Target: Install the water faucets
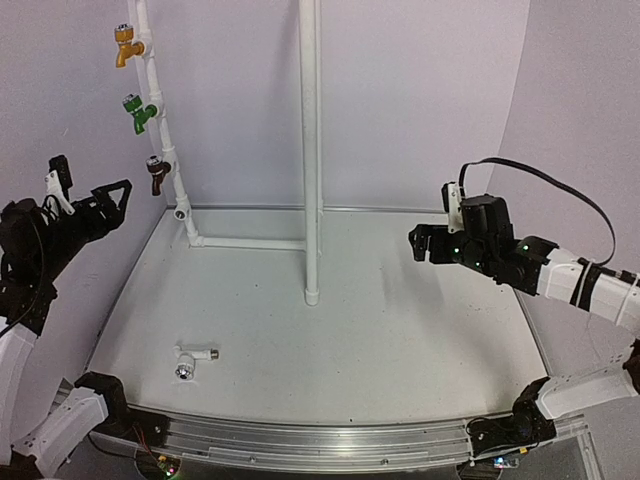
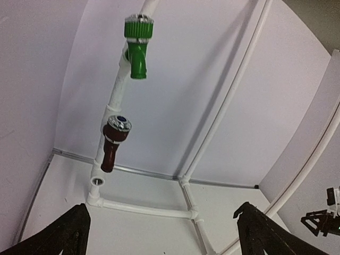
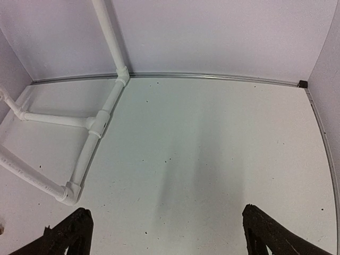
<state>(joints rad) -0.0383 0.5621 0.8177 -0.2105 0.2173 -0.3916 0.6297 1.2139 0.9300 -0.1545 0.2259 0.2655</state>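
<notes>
White faucet (image 1: 190,358) lay on the counter (image 1: 400,380), well forward of the pipe riser (image 1: 164,140). Yellow faucet (image 1: 127,42), green faucet (image 1: 138,112) and brown faucet (image 1: 157,173) were mounted on that riser; its lowest fitting (image 1: 181,211) stood vacant. Left fingers (image 2: 69,234) and right fingers (image 3: 69,234) gaped wide, empty.

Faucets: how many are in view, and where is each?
4. The yellow faucet, green faucet and brown faucet sit mounted down the slanted pipe; the white faucet lies on the table, front left. None appears hidden.
</notes>
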